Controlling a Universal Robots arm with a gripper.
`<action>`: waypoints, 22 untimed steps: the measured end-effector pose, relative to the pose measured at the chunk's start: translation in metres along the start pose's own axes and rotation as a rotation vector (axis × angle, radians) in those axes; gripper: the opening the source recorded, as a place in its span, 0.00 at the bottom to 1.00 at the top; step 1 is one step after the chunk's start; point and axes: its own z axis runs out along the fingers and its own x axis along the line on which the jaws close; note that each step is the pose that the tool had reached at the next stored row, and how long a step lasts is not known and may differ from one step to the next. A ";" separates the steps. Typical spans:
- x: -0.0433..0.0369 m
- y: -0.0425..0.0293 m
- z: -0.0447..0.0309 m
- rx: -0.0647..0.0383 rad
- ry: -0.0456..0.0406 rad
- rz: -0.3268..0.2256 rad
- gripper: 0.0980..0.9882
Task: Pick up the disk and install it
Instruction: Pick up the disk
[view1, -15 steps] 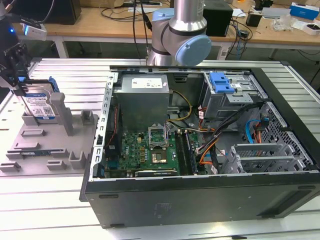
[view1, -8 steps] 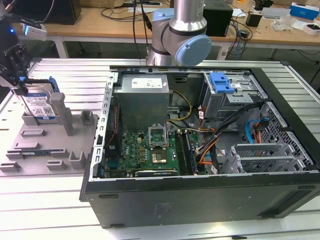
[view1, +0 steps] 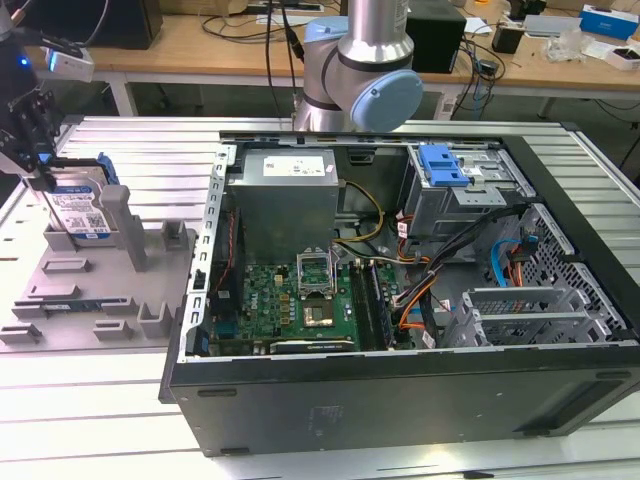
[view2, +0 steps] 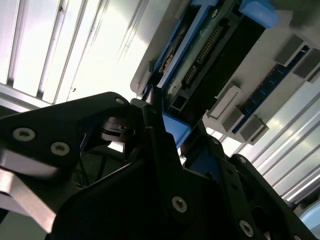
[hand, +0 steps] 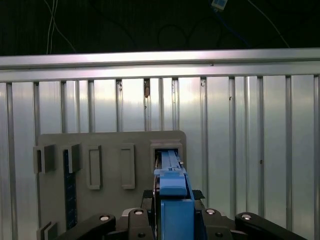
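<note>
The end effector (view1: 40, 178) gripped the top blue edge of the disk (view1: 82, 210), directly beneath it (upright on edge in a grey holder (view1: 100, 295), exterior view's left), well apart from the open computer case (view1: 400, 395).

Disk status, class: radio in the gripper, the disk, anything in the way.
Gripper shut on the disk, at its blue carrier. Disk upright in grey fixture, outside the computer case. Nothing visible blocking it.

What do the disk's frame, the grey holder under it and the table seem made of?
The disk has a frame of bright blue plastic, smooth, moulded. The grey holder looks like matte plastic. The table is ribbed metal, likely aluminium, by its sheen.
</note>
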 end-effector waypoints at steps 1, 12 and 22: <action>0.0000 0.0000 0.0001 0.000 0.0000 0.000 0.33; 0.0032 -0.0001 0.0010 0.000 -0.0001 0.000 0.30; 0.0032 -0.0001 0.0012 0.000 0.0000 0.000 0.30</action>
